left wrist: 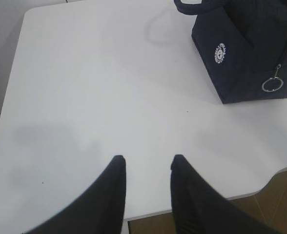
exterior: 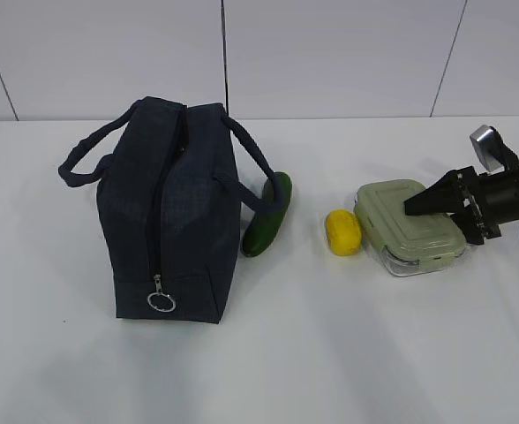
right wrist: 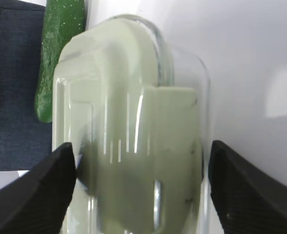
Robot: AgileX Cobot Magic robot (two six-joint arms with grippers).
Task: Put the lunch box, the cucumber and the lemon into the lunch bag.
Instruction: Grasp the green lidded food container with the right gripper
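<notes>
The navy lunch bag point(exterior: 171, 212) stands at the left, its zipper open with the ring pull point(exterior: 161, 301) at the bottom. The dark green cucumber point(exterior: 270, 215) leans against its right side. The yellow lemon point(exterior: 342, 232) lies between the cucumber and the lunch box point(exterior: 409, 225). My right gripper point(exterior: 432, 212) is open, with one finger on each side of the lunch box's right end point(right wrist: 129, 136). The right wrist view also shows the cucumber point(right wrist: 60, 53) and the bag point(right wrist: 11, 83); the lemon is hidden there. My left gripper point(left wrist: 147, 163) is open and empty over bare table, well short of the bag point(left wrist: 241, 53).
The white table point(exterior: 330, 353) carries everything. In the left wrist view its near edge point(left wrist: 192, 207) runs just under the left fingers, with brown floor beyond. The bag's two loop handles point(exterior: 83, 163) stick out sideways. A white panelled wall stands behind.
</notes>
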